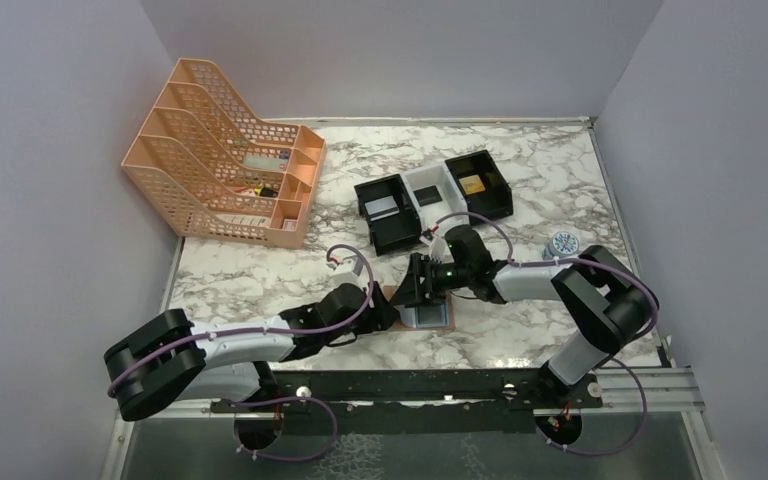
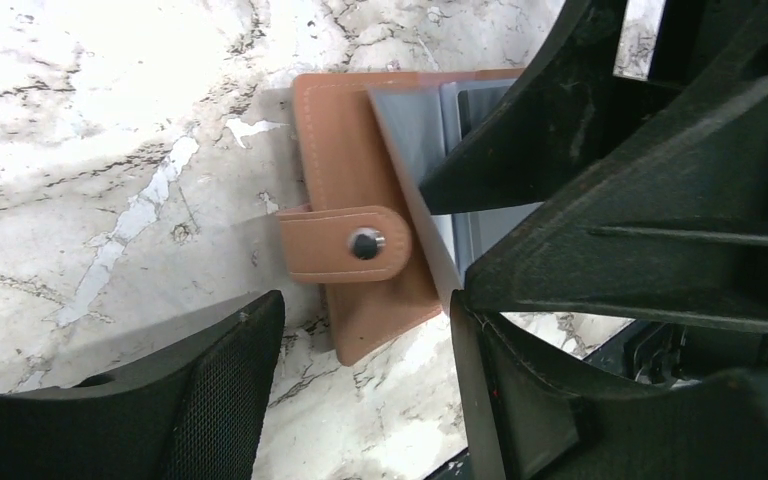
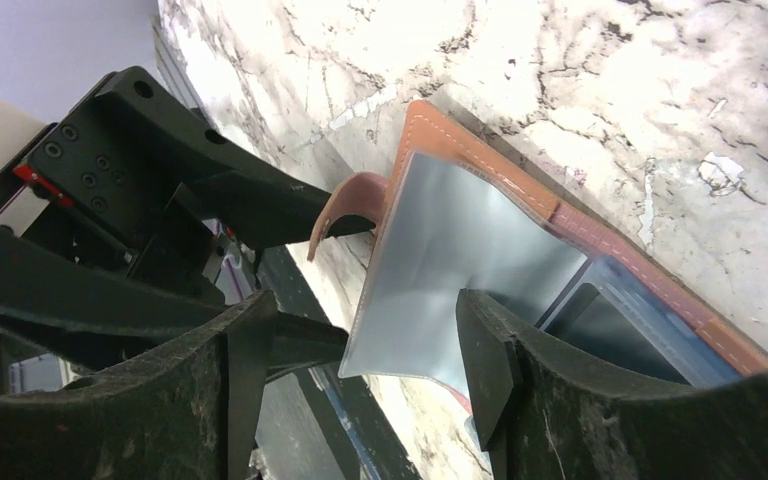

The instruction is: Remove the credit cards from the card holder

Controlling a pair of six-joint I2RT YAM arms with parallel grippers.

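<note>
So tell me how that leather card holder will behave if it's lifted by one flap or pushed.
Probably floppy: the card holder has its blue-grey lining bowing up off the leather. It looks thin and light, so a push would likely slide it across the smooth marble table. Its snap tab curls loosely and may snag.

Bright, even overhead light; all my views read clearly.
I get clear veining on the marble table (image 2: pixel 80 120) in both wrist views, and a soft shadow left of the card holder (image 2: pixel 350 150).
</note>
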